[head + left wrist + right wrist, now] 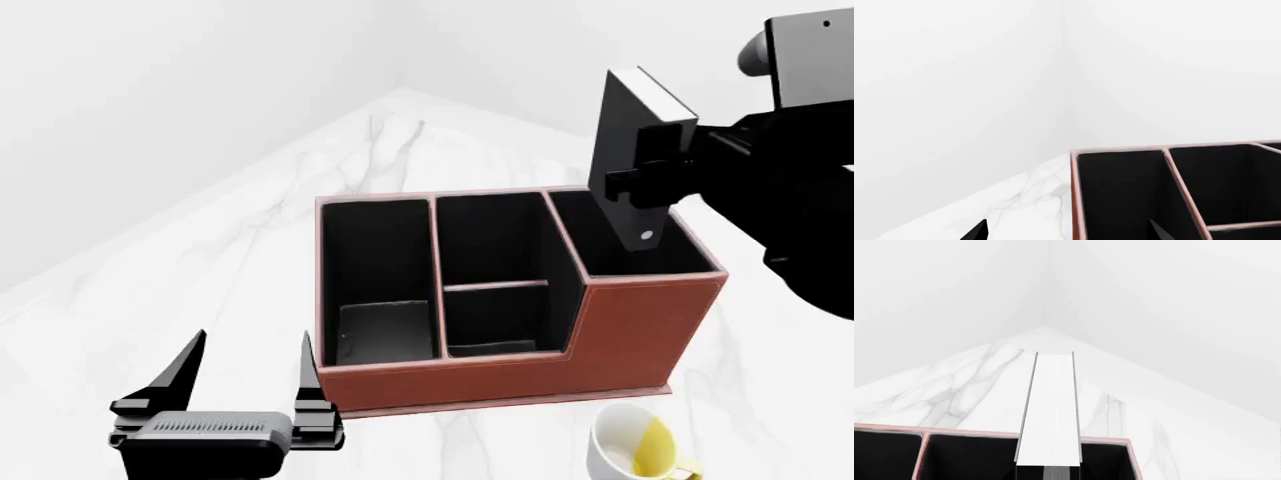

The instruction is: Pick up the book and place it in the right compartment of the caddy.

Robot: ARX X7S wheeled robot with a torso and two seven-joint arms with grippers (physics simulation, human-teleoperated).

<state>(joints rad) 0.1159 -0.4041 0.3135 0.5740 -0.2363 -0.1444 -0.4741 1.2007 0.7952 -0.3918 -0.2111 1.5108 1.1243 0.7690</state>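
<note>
The reddish-brown caddy (534,340) stands on the white marble table. My right gripper (650,172) is shut on the black book (621,140) with white page edges. It holds the book upright, tilted a little. The book's lower end hangs over the mouth of the right compartment (641,255), the tallest black-lined section. In the right wrist view the book's white page edge (1049,410) runs up the middle above the caddy's rim (967,433). My left gripper (251,372) is open and empty, low at the caddy's front left corner. The left wrist view shows the caddy's left sections (1121,195).
A white mug with yellow inside (641,450) stands just in front of the caddy's right end. White walls meet in a corner behind the table (387,130). The caddy's left section is empty.
</note>
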